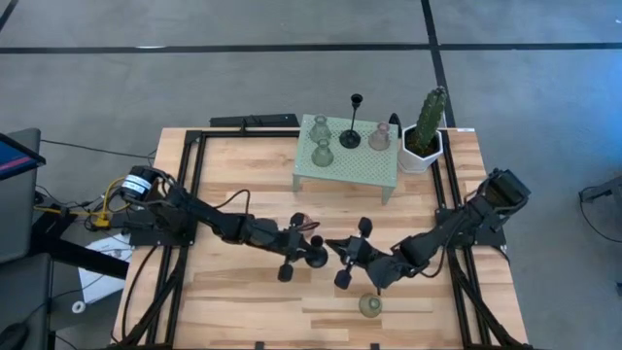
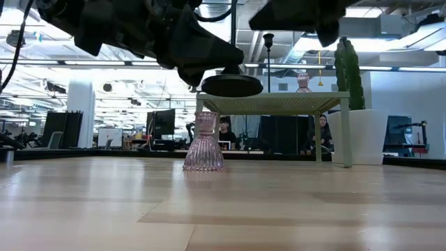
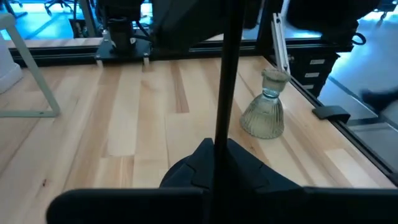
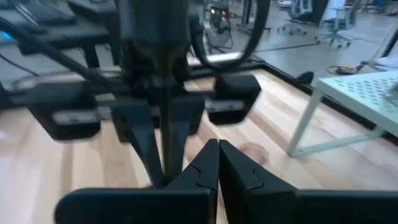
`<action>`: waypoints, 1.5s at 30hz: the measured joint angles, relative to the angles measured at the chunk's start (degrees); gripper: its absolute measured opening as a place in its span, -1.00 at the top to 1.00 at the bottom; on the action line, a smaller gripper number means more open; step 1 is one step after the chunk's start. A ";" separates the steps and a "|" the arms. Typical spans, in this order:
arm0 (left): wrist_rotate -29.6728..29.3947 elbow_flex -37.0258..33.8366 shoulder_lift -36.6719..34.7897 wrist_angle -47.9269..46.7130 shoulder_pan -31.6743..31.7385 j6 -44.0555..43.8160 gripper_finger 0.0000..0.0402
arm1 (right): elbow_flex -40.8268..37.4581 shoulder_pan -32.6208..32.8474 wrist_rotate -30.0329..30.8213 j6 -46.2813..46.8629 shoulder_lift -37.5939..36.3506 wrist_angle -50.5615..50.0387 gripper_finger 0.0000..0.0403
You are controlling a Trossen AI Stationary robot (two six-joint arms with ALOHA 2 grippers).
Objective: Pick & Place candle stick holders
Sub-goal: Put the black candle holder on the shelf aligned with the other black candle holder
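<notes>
My left gripper [image 1: 307, 247] [image 3: 214, 148] is shut on a tall thin black candle stick holder [image 3: 227, 68] above the middle of the table. My right gripper [image 1: 342, 252] [image 4: 217, 150] faces it from the right, shut, with nothing between its fingers; whether it touches the stem [image 4: 165, 118] I cannot tell. A ribbed green holder [image 1: 370, 305] [image 3: 264, 111] stands on its wide foot near the front edge. A pink one [image 2: 203, 143] stands on the table in front of the mint stand [image 1: 364, 170]. On the stand are two green holders [image 1: 322, 153], a pink one [image 1: 379, 138] and a tall black one [image 1: 356, 117]. My left gripper pinches the thin black stem [image 3: 219, 134] between its two fingers. The fingers come level from the table's left and lie across the stem. The holder stays upright, its stem rising above the fingers and its round base [image 2: 232, 85] hanging clear of the table.
A green cactus in a white pot [image 1: 426, 136] stands at the stand's right end. Black frame rails [image 1: 190, 185] run along both sides of the table. Bare wood lies at the near left [image 1: 224, 301].
</notes>
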 joint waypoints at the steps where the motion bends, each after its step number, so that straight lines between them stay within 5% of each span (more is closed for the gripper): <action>1: -0.01 0.00 0.00 -0.60 0.00 0.00 0.93 | 0.08 -0.15 -0.58 0.00 0.11 0.90 1.00; 7: -0.02 0.00 0.00 -1.08 0.00 0.00 0.92 | 0.11 -0.66 -3.10 -0.21 -0.67 2.01 0.91; 21: -0.02 0.00 0.00 -0.92 0.00 0.13 0.92 | 0.11 -1.98 -3.84 2.72 -0.79 2.01 0.21; 25: 0.17 0.00 0.00 -0.51 -0.02 0.22 0.92 | 0.11 -3.78 -8.94 3.26 -0.79 2.18 0.10; 45: -0.36 0.04 0.04 0.04 0.02 0.00 0.93 | 0.06 -4.52 -28.98 2.82 -1.34 -6.31 0.26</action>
